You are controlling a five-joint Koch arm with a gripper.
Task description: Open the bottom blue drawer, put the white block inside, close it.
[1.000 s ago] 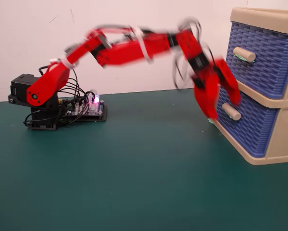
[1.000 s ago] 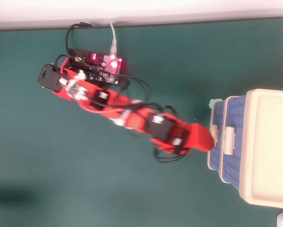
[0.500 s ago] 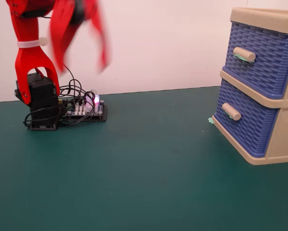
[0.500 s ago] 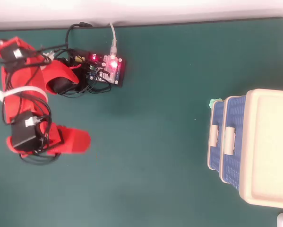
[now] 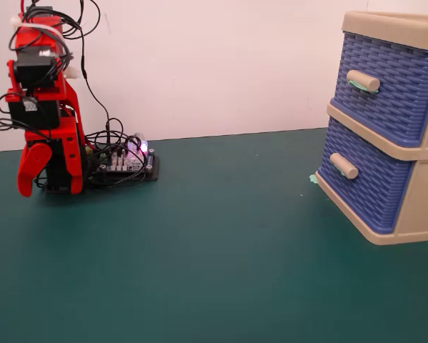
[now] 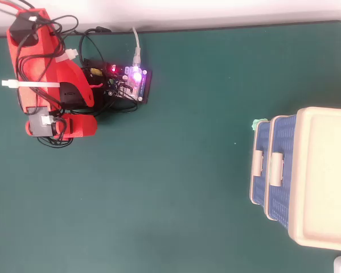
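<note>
Two blue drawers sit closed; the bottom blue drawer (image 5: pixel 367 182) lies well apart at 3 o'clock from the folded arm's claw (image 5: pixel 29 182) in the fixed view. Claw is part open.

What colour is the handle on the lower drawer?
Beige, on the blue bottom drawer's handle; clearest in the fixed view.
</note>
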